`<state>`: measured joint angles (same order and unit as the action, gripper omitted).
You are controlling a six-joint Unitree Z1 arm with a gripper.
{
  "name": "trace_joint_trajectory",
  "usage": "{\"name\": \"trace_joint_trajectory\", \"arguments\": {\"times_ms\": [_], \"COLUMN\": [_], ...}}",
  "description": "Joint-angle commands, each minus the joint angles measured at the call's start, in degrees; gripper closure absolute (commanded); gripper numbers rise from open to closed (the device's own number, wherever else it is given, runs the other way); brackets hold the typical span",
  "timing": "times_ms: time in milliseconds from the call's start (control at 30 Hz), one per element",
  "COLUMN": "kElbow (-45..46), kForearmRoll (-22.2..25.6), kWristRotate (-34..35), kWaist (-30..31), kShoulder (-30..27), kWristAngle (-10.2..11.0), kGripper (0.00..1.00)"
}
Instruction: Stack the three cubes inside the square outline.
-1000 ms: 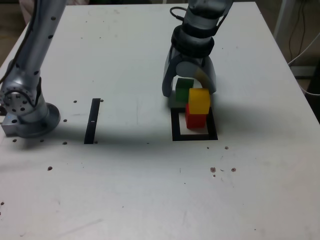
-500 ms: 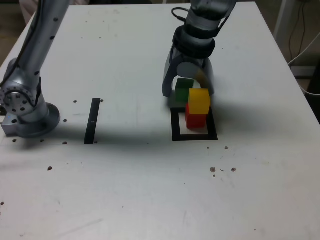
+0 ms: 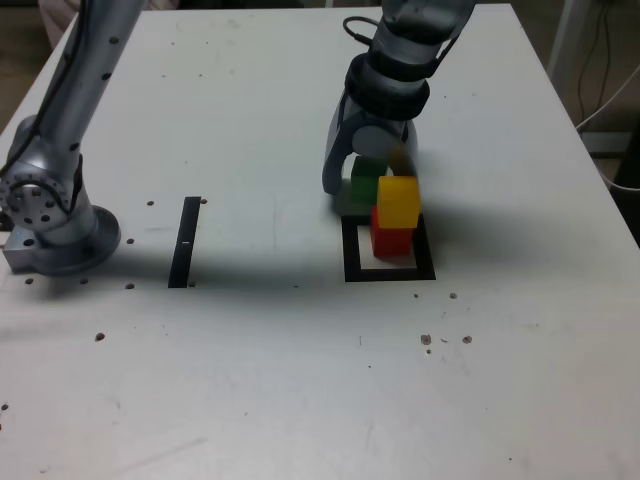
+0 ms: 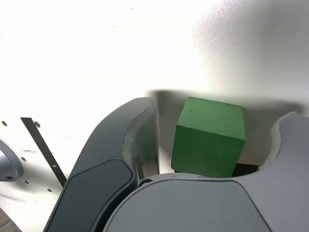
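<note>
Exterior view: claw (image 3: 372,182) low over the table (image 3: 270,360), fingers spread fairly wide. Green cube (image 3: 367,186) between them. Nearer the camera than the claw: yellow cube (image 3: 398,202) atop red cube (image 3: 391,241), the red one inside the square outline (image 3: 351,262). Wrist view: gap visible on either side of the green cube, neither finger touching it; claw grips nothing. Black strip (image 3: 183,250) well apart from the claw, toward the exterior view's left.

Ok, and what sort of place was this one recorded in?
Probably a robotics lab or workshop: a jointed arm stands on a pale, marked tabletop, with a black square outline laid out on it and loose cables beyond the edge.
</note>
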<state>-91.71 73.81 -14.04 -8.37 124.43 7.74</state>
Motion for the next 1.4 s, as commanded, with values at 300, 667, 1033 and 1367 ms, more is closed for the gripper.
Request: {"name": "trace_joint_trajectory", "arguments": {"times_ms": [300,667,1033,1367], "kElbow": [-0.5,-1.4,-2.0,-4.7], "kForearmRoll": [0.7,1.1,1.6,4.7], "kWristRotate": [0.8,0.4,1.1,3.6], "kWaist": [0.3,0.4,0.4,1.0], "kShoulder": [0.4,0.5,-0.7,-4.6], "kWristAngle": [1.5,0.5,0.9,1.7], "kGripper": [0.54,0.74,0.8,0.81]}}
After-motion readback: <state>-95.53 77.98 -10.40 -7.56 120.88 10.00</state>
